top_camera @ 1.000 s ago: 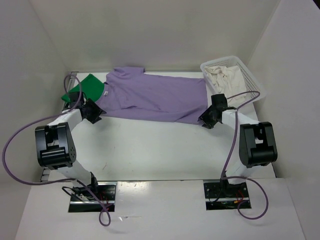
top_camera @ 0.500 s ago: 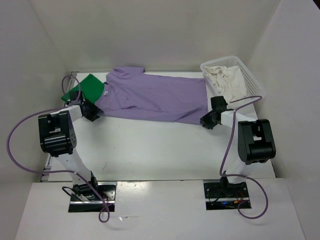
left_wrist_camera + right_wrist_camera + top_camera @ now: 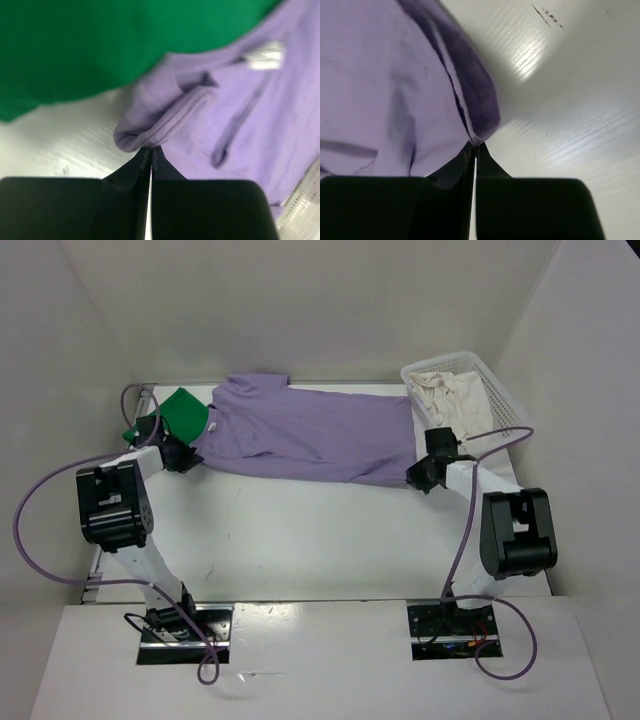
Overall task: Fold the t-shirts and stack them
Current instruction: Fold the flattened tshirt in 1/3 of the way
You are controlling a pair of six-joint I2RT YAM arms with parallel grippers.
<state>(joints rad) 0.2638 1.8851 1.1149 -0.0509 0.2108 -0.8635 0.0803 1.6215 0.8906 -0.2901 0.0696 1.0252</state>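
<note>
The bright green cloth t-shirt (image 3: 170,412) lies at the worktop's far left corner. Beside it the pale lavender cloth t-shirt (image 3: 310,435) spreads along the far edge. The left fingers (image 3: 145,162) pinch its near left shoulder, the right fingers (image 3: 469,159) its near right corner; such thin pinches may slip on lifting

Left arm (image 3: 115,505), left of frame: white links, boxy black joint housing with a slotted face.
Right arm (image 3: 515,530), right of frame: the same white links and black housing.
Cables (image 3: 30,510): purple, one looping beside each arm down to its base.
Base plates (image 3: 185,625), bottom edge: dark metal, wiring showing.
Left fingers (image 3: 125,175): matt black, tapering to a point.
Right fingers (image 3: 450,172): matt black, same wedge shape.
</note>
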